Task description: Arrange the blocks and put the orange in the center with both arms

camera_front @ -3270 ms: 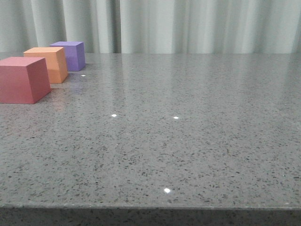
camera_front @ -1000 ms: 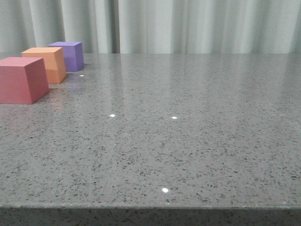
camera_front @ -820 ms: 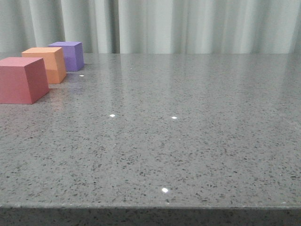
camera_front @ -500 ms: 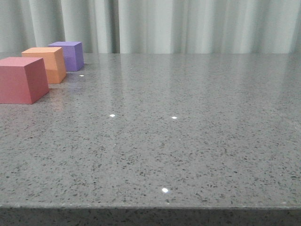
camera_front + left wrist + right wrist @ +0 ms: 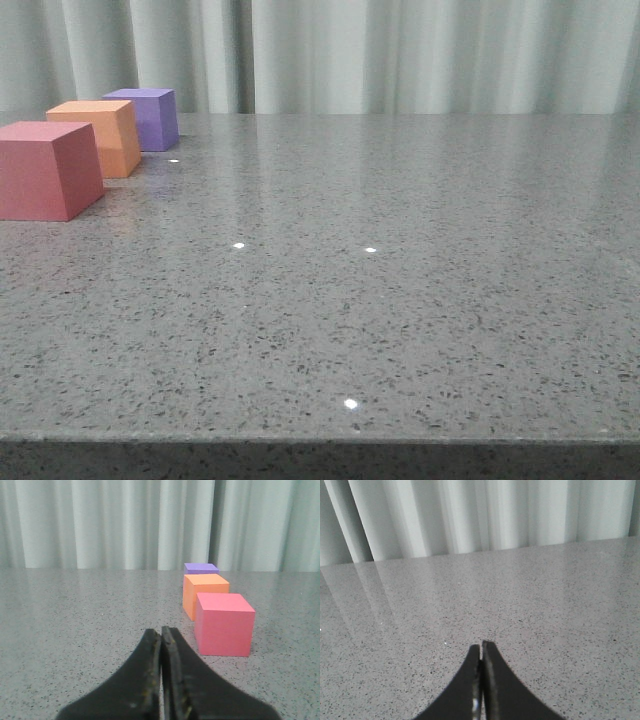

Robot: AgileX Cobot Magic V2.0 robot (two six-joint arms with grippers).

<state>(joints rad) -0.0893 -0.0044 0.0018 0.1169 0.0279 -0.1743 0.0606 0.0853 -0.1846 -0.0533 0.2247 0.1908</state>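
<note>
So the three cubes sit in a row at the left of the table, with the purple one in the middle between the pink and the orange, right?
Not quite. The orange cube is in the middle, between the red-pink cube nearest the camera and the purple cube farthest back. The front view shows this, and the left wrist view agrees. The rest holds: they form a row at the left of the table.

Three matte cubes in a row at far left of the front view: red-pink block (image 5: 47,170) nearest, orange cube (image 5: 103,137) in the middle, purple block (image 5: 147,118) farthest (all upright, close together).
</note>
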